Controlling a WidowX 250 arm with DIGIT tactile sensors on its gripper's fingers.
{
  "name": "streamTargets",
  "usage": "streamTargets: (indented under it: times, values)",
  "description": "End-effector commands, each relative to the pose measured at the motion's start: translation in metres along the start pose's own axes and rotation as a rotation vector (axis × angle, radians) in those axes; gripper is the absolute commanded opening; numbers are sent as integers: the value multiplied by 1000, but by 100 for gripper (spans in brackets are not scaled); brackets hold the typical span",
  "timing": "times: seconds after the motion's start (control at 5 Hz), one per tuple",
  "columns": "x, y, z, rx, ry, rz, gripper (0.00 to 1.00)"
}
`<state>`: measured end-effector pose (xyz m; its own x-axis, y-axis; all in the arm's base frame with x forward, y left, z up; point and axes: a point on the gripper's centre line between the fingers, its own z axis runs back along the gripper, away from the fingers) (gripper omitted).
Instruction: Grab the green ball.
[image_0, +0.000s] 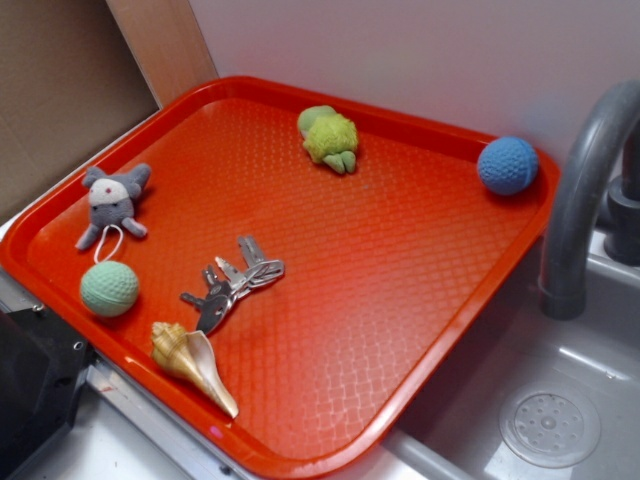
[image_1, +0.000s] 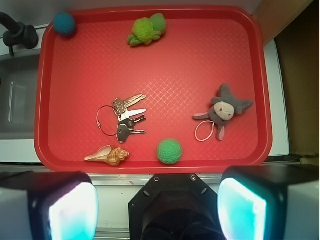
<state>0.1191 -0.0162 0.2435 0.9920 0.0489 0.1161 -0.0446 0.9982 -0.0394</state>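
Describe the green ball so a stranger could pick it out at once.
Start at the red tray beside the sink. On its near-left edge sits the green ball, between the grey plush toy and the seashell. It is pale mint and round, unlike the blue ball or the lumpy yellow-green plush.

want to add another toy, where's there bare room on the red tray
Biggest free patch: the middle and faucet side of the tray, between the plush turtle, blue ball and keys. Crowded: the near-left corner, where the green ball, shell, keys and grey plush cluster.
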Motion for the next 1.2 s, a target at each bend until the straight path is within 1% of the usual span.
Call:
streamTargets:
  times: [0.0, 0.2, 0.4, 0.6, 0.8, 1.0]
  values:
    - [0, 0, 0, 0, 0, 0, 100]
    - [30, 18, -53, 68, 13, 82, 100]
    - [39, 31, -103, 96, -6, 64, 100]
    - [36, 33, -144, 70, 43, 25, 100]
    - [19, 34, -170, 29, 116, -2, 100]
    - [5, 28, -184, 31, 174, -30, 100]
